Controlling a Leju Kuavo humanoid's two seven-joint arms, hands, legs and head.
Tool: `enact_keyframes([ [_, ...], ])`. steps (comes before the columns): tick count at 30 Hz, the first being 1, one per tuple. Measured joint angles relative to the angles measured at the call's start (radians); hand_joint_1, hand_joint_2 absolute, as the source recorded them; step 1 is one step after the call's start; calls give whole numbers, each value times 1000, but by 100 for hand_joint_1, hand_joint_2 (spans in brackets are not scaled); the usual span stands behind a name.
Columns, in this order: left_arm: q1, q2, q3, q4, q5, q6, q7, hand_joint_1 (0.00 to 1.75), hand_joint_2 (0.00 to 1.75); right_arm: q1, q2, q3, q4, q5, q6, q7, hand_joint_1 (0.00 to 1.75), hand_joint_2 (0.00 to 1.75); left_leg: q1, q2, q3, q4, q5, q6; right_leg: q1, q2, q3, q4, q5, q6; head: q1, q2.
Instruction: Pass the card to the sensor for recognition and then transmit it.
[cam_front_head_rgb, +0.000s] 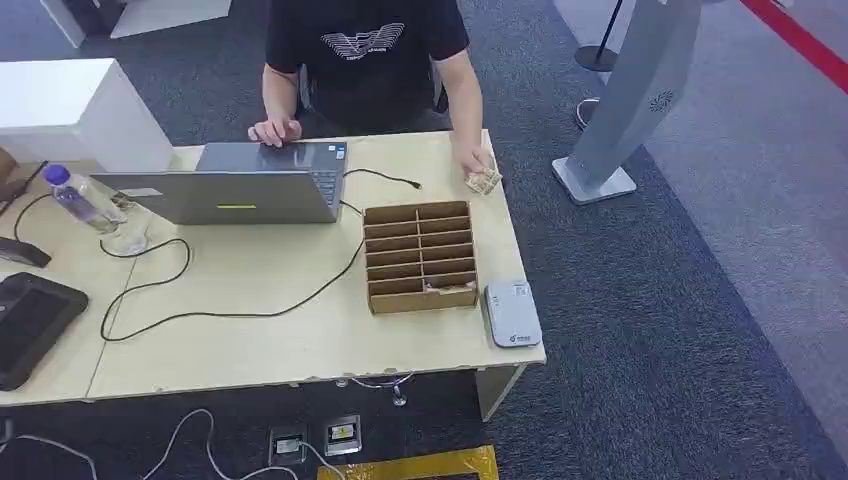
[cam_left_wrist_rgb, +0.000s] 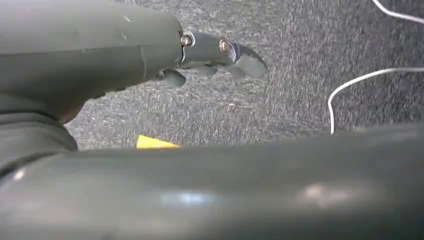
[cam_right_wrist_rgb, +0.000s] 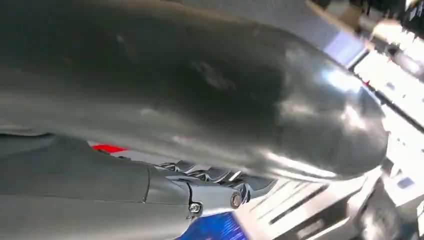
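Cards (cam_front_head_rgb: 483, 181) were held by a person's hand (cam_front_head_rgb: 471, 160) at the table (cam_front_head_rgb: 300, 330) edge, well apart from the sensor (cam_front_head_rgb: 512, 312). Left hand (cam_left_wrist_rgb: 220, 55) hung empty; right hand's (cam_right_wrist_rgb: 220, 187) state could not be told. A fumbled handover was judged likely.

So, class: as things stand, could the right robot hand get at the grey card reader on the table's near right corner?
Probably yes. The card reader lies flat at the table's near right edge with nothing on it; the cardboard organizer beside it stands clear. The right robot hand is well above table height, so it must first come down.

table (cam_front_head_rgb: 300, 340): pale matt wood | divider box (cam_front_head_rgb: 420, 257): brown cardboard | sensor (cam_front_head_rgb: 512, 312): smooth, probably plastic
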Motion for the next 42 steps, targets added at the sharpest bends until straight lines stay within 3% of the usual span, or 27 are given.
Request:
enact_keyframes([
  [1,0,1,-3,0,0,-4,0,0,0,-8,22,10,-6,28,18,6,0,175,0,0,0,0,0,0,0,0,0,0,0,0,1,0],
  [7,0,6,-22,3,0,-25,7,0,0,-22,104,94,-13,193,85,11,0,175,0,2,1,0,0,0,0,2,-1,0,0,0,0,0],
  [12,1,10,-27,3,1,-26,19,0,0,0,124,144,-13,341,68,8,0,175,0,3,0,0,0,0,0,5,-1,0,0,0,1,0],
  [23,-1,10,-33,3,2,-6,36,0,0,127,133,219,-13,641,-170,43,0,175,0,5,1,1,0,0,0,7,-2,-1,1,0,1,0],
  [28,-2,10,-43,3,0,-2,40,0,0,159,133,235,-13,706,-243,65,0,175,0,6,2,1,0,0,0,8,-2,0,1,0,1,0],
  [42,-6,10,-55,3,-6,0,54,0,0,259,131,234,-18,724,-259,56,0,175,0,7,2,1,0,0,0,9,-2,-1,1,0,1,0],
])
